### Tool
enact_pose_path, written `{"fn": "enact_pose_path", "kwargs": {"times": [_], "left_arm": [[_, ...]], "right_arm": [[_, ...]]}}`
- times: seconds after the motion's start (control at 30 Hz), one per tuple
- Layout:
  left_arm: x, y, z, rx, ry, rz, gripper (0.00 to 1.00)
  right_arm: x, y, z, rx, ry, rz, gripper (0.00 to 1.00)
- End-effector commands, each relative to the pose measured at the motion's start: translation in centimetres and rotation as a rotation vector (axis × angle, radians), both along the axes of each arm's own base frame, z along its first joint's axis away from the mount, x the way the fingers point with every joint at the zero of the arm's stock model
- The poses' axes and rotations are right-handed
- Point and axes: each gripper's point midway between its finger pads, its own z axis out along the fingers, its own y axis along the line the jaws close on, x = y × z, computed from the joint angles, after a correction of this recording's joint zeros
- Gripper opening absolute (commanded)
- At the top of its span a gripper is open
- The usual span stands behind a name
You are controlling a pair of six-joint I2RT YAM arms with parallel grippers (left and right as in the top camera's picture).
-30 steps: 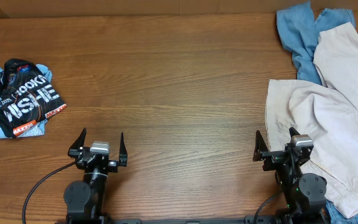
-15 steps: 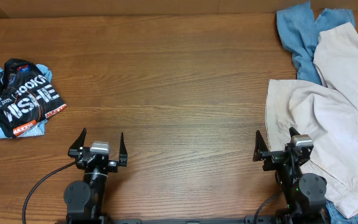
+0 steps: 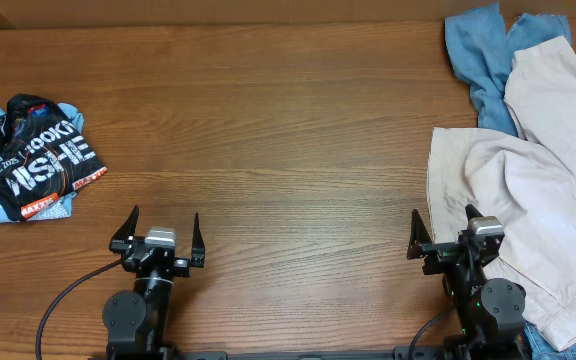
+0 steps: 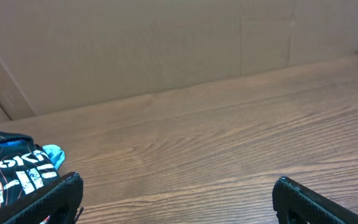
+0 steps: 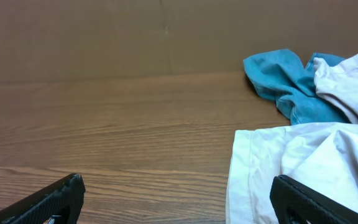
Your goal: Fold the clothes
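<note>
Across the worktop [image 3: 288, 120] nothing is spread out yet, so we judge the folding not begun. The cream trousers [image 3: 538, 190] lie rumpled just ahead and to the right of our right gripper [image 3: 442, 222], with the light blue jeans [image 3: 478, 60] showing from under them farther ahead. The black lettered piece [image 3: 33, 160] sits bunched well off to the left of our left gripper [image 3: 164, 222]. Both grippers stand wide open, holding nothing. Next we would need a hold on a trouser edge to draw it toward the middle and flatten it.

Left tool [image 3: 164, 216] — black prongs, silver cap.
</note>
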Motion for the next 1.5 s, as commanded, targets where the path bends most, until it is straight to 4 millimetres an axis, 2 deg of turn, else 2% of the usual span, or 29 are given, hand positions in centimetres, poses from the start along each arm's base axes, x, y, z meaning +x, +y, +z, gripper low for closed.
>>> {"fn": "enact_pose_path", "kwargs": {"times": [0.0,0.37,0.57,0.73,0.83,0.97,1.1,1.27,1.37,1.47], "left_arm": [[0.0,0.2,-0.1,0.012,0.002,0.008,1.00],[0.0,0.0,-0.1,0.009,0.002,0.000,1.00],[0.0,0.0,0.4,-0.125,-0.008,0.008,1.00],[-0.2,0.0,2.0,-0.185,-0.027,0.008,1.00],[-0.5,-0.2,3.4,-0.191,-0.005,0.000,1.00],[-0.5,-0.3,4.7,-0.192,0.075,0.004,1.00],[0.4,-0.3,6.2,-0.198,0.175,0.014,1.00],[1.8,-0.5,6.9,-0.205,0.366,0.019,1.00],[2.3,-1.0,6.6,-0.215,0.512,0.005,1.00],[2.7,-1.7,6.4,-0.232,0.604,-0.025,1.00]], "right_arm": [[0.0,-0.2,0.5,-0.002,-0.019,-0.010,1.00],[0.0,0.0,0.6,0.002,-0.025,0.005,1.00],[-0.1,0.2,0.8,0.039,-0.024,0.010,1.00],[-0.4,-0.7,1.6,0.049,-0.001,-0.046,1.00],[-0.5,-1.9,2.7,0.057,0.021,-0.115,1.00],[-0.2,-2.5,4.9,0.048,0.053,-0.153,1.00],[0.9,-2.4,6.4,0.028,0.162,-0.156,1.00],[3.0,-2.1,7.1,-0.010,0.366,-0.156,1.00],[4.4,-1.0,7.6,-0.008,0.471,-0.107,1.00],[5.7,-0.7,7.1,-0.017,0.536,-0.104,1.00]]}}
